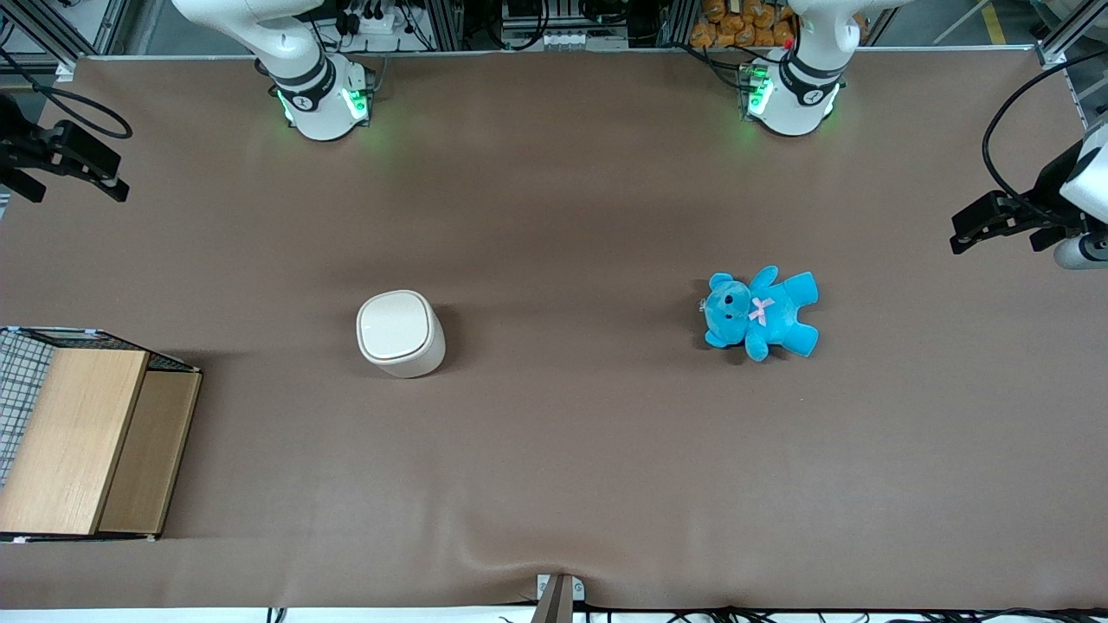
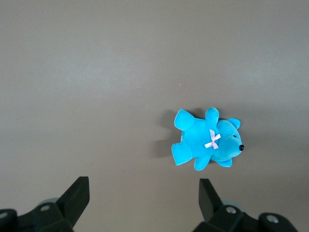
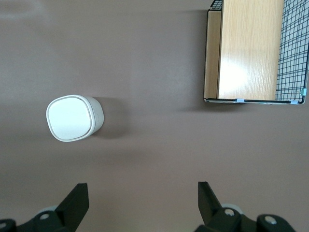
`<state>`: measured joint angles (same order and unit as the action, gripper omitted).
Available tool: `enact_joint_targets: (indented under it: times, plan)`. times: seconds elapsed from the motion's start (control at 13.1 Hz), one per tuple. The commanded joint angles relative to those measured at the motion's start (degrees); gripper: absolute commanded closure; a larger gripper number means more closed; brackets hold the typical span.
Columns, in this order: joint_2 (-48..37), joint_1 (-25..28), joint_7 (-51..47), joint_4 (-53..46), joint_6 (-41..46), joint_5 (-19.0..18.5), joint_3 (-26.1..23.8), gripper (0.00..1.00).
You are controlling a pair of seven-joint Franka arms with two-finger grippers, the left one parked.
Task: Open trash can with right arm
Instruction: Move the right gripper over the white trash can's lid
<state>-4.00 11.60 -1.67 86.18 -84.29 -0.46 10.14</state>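
The trash can is a small cream-white rounded-square bin standing upright on the brown table, its flat lid shut. It also shows in the right wrist view, lid down. My right arm's gripper hangs high over the working arm's end of the table, well apart from the trash can and farther from the front camera than it. In the right wrist view the gripper is open and empty, with only bare table between its fingers.
A wooden box with black wire mesh beside it sits at the working arm's end, nearer the front camera than the trash can; it also shows in the right wrist view. A blue teddy lies toward the parked arm's end.
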Motion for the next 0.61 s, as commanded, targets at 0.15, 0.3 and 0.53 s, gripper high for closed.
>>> enact_joint_targets:
  times: [0.15,0.3,0.53]
  plan:
    - [0.4,0.26,-1.05,-0.92,1.76,-0.95,-0.12,0.0]
    - [2.58,0.79,-0.88,-0.75,1.67,1.5,-0.3,0.0]
    - [8.72,6.04,-2.53,-0.75,-1.64,3.45,-0.3,0.0]
